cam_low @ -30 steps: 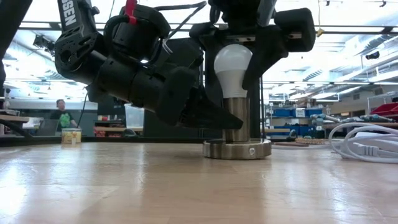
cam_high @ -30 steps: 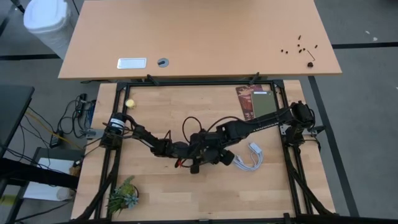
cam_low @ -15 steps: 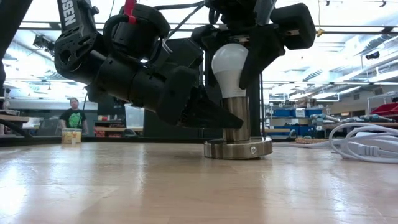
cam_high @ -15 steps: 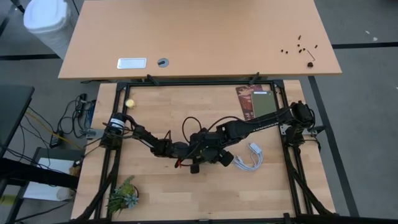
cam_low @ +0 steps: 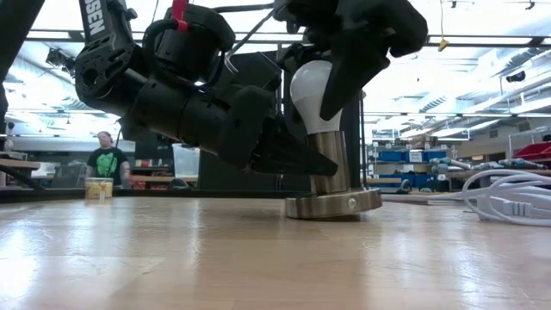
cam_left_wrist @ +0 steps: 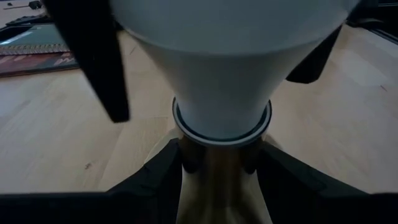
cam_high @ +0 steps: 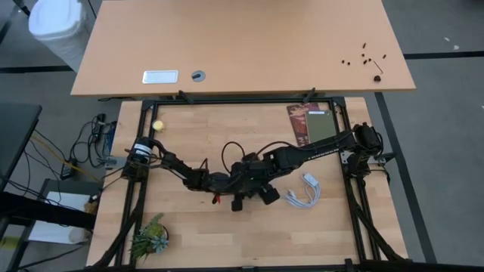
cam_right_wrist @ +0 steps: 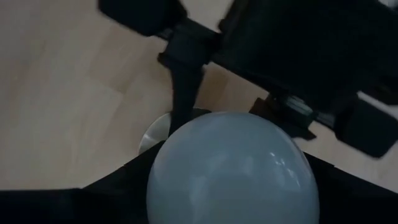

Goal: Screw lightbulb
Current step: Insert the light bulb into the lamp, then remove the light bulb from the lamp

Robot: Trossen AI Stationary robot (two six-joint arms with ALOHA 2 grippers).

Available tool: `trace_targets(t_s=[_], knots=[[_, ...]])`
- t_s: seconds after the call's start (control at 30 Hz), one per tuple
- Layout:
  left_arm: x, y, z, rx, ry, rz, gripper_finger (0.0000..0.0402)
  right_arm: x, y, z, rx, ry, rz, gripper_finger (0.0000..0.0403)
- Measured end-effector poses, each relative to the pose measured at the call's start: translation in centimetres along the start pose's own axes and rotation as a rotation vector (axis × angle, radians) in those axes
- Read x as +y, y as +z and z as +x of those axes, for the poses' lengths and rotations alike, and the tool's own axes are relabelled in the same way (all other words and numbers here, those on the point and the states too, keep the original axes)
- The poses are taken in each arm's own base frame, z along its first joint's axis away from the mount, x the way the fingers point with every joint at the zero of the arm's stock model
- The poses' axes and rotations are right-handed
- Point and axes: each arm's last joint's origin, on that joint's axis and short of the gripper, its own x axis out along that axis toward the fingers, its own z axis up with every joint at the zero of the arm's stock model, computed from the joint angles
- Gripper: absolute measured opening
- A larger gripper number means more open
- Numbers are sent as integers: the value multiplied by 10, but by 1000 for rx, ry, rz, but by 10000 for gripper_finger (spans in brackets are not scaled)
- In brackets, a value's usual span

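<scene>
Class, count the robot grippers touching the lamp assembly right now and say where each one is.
2. The left gripper clamps the metal socket stem under the lightbulb. The right gripper comes from above, closed around the lightbulb. The socket base sits tilted.

A grey floor (cam_high: 446, 151) surrounds a light wooden desk (cam_high: 227, 234) set in a black frame. Beyond its far edge stands a second, tan desk (cam_high: 249, 45) with a small white plate and a round grommet. A white bin (cam_high: 57, 26) sits at that desk's corner, and cables (cam_high: 83, 147) trail on the floor beside the frame. In the low view, a person in a dark shirt (cam_low: 107, 160) stands far back under bright ceiling lights, with shelving (cam_low: 405, 164) holding blue bins opposite.
</scene>
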Motion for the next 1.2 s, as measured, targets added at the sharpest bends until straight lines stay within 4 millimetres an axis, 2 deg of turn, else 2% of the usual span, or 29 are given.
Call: trace_targets(t_s=[0.3,0.47,0.63,0.9,1.07,1.2], knots=[[0,0,0,-1,0,-24,184,0,-2,0,19,-14,309,280],[0,0,0,-2,30,-30,184,0,-3,0,33,-19,422,279],[1,0,0,-1,44,-29,184,0,-3,0,33,-16,389,289],[0,1,0,-8,41,-51,192,0,-2,-1,27,-5,314,344],[-1,2,0,-19,40,-63,230,0,5,-18,54,-8,326,374],[-1,3,0,-34,38,-55,257,6,5,-33,136,-45,351,378]])
